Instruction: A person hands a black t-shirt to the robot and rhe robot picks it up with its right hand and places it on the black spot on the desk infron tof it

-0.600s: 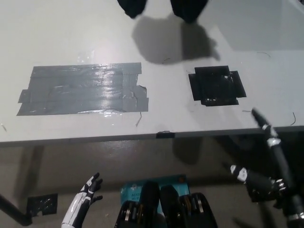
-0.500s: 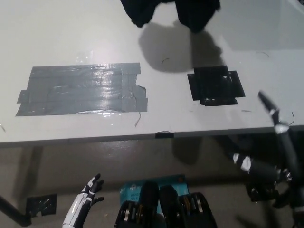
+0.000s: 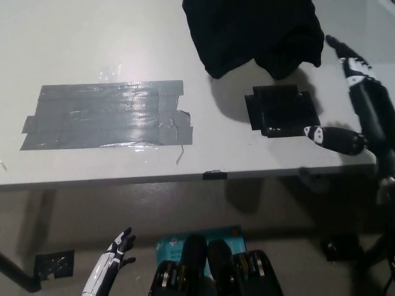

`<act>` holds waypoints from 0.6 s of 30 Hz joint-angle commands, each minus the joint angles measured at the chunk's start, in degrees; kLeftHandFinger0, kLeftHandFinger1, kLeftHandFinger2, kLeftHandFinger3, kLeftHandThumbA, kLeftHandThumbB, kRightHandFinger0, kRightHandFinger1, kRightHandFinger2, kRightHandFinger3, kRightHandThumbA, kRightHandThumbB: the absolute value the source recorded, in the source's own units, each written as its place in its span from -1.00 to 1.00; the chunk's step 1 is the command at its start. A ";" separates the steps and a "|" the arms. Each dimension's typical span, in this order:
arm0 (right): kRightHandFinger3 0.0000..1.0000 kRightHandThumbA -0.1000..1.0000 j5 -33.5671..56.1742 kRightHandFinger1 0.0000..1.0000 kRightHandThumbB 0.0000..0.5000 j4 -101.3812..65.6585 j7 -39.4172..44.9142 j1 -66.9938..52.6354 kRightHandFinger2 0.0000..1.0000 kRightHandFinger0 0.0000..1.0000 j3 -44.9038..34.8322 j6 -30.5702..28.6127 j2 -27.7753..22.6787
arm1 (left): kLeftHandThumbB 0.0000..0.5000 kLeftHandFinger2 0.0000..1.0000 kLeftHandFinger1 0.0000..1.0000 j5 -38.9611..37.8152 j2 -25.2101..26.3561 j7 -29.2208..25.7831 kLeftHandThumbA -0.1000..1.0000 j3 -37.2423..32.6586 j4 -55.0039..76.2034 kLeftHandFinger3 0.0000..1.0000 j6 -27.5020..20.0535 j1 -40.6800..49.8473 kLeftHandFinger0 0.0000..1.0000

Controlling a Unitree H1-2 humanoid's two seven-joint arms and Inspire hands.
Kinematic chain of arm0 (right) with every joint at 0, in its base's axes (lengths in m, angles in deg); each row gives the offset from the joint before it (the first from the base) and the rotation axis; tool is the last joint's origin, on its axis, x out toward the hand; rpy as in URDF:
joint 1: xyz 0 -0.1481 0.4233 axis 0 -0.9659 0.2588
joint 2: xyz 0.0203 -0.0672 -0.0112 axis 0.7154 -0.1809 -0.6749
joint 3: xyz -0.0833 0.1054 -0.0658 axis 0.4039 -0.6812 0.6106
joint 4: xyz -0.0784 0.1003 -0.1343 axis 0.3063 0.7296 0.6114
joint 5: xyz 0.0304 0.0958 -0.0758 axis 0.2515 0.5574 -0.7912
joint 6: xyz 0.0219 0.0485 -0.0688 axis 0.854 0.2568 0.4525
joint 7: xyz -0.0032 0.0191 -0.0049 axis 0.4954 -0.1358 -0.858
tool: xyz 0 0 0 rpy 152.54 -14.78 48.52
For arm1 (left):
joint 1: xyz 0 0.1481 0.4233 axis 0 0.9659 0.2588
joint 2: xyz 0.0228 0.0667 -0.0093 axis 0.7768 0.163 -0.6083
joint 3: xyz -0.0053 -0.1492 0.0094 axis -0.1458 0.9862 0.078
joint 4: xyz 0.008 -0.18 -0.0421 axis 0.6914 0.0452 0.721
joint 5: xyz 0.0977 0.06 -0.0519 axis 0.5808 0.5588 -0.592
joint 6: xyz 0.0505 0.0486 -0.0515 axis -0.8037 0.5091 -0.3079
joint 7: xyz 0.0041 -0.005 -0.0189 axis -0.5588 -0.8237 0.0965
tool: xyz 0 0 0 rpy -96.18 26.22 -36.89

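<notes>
At far centre-right, black t-shirt (image 3: 253, 34) hangs bunched above desk (image 3: 92, 49), just beyond black spot (image 3: 284, 110). Right hand (image 3: 355, 102) splayed, empty, beside it. Soft, light, floppy: pinch a thick fold. Left hand (image 3: 114, 253) rests low, released.

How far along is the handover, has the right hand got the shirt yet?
Not yet. The black t-shirt hangs over the desk's far side, just beyond the black spot. The right hand is raised beside it, open, holding nothing. Grasping and placing remain. The left hand rests low.
</notes>
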 commanded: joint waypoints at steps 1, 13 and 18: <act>1.00 1.00 -4.81 1.00 0.28 4.24 0.12 5.32 1.00 1.00 0.61 2.55 -1.59 | 0.97 1.00 1.00 0.08 -0.14 0.30 1.00 0.21 0.60 1.00 -2.29 -0.28 0.81; 1.00 1.00 -7.18 1.00 0.37 10.45 -5.18 7.89 1.00 1.00 1.42 -0.53 0.20 | 0.96 1.00 1.00 0.29 0.20 0.73 1.00 -0.21 0.14 1.00 -3.27 -0.90 0.81; 1.00 1.00 -7.45 1.00 0.33 10.37 -5.80 8.54 1.00 1.00 0.96 -0.04 0.71 | 0.98 1.00 1.00 0.51 0.31 0.78 1.00 -0.36 -0.58 1.00 -3.50 -2.05 0.80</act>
